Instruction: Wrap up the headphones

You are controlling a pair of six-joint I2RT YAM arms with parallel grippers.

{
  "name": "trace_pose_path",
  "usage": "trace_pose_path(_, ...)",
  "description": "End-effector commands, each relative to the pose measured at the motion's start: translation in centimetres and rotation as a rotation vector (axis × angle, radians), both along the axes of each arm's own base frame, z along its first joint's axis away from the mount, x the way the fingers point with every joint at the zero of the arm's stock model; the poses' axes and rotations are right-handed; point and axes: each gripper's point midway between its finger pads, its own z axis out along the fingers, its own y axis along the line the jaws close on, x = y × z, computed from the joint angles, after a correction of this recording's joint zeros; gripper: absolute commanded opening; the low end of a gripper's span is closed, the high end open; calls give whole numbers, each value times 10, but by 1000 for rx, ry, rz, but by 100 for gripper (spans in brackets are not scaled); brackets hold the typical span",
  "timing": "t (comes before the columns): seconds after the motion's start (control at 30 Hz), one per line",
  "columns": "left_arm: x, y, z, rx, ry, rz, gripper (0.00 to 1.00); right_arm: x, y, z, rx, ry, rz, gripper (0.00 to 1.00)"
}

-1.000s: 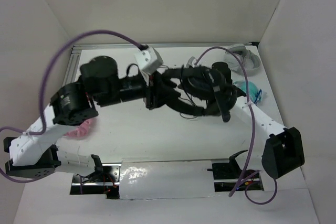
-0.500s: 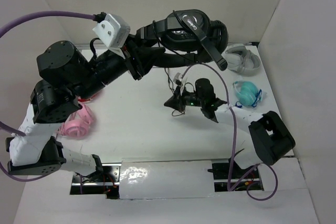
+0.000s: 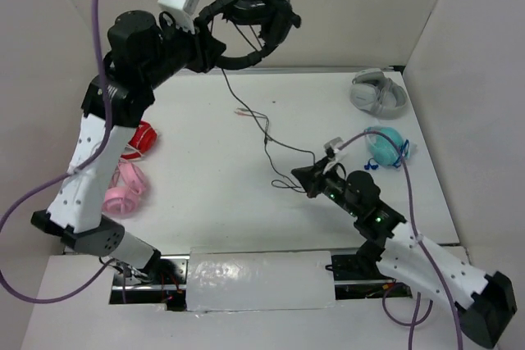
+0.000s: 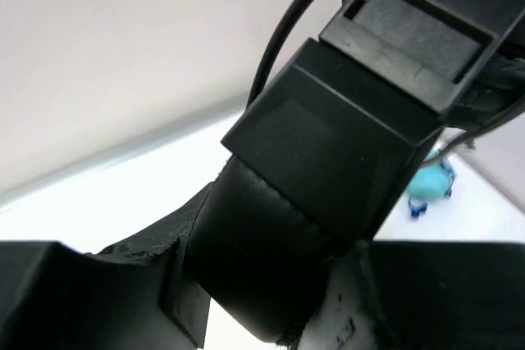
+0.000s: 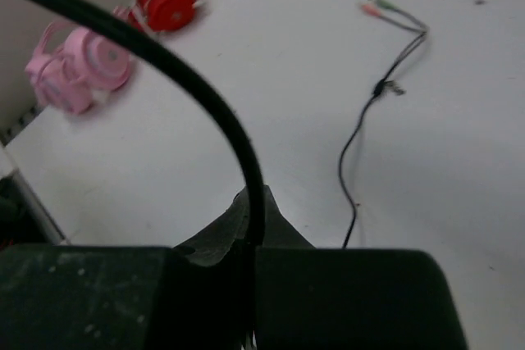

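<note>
The black headphones [image 3: 250, 15] hang high above the table's back edge. My left gripper [image 3: 215, 45] is shut on their headband. In the left wrist view the padded headband [image 4: 262, 252] fills the space between the jaws. The thin black cable [image 3: 262, 133] drops from the headset to the table, its coloured plugs [image 3: 240, 114] lying on the surface. My right gripper [image 3: 301, 178] sits low at the middle right, shut on the cable. In the right wrist view the cable [image 5: 205, 92] runs into the closed jaws and more of it trails over the table [image 5: 369, 120].
Grey-white headphones [image 3: 379, 93] and teal headphones [image 3: 385, 145] lie at the right edge. Red headphones [image 3: 141, 138] and pink headphones [image 3: 123, 190] lie at the left, also in the right wrist view [image 5: 82, 67]. White walls enclose the table.
My left arm has moved the headphones to the back left. My right gripper has pulled back toward the near right, and the cable now stretches between them.
</note>
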Motion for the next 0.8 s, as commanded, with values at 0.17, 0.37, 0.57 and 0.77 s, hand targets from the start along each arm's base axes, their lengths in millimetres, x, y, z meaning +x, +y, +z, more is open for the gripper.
trace_pose_path(0.17, 28, 54, -37, -226, 273, -190, 0, 39, -102, -30, -171, 154, -586, 0)
trace_pose_path(0.37, 49, 114, -54, -290, 361, -102, 0, 51, -133, -36, -174, 192, -690, 0)
trace_pose_path(0.57, 96, 168, -113, -333, 495, 183, 0, 34, -108, 7, -139, 44, -479, 0)
trace_pose_path(0.77, 115, 167, -176, -380, 691, 370, 0, 20, -80, 49, -185, -52, -346, 0)
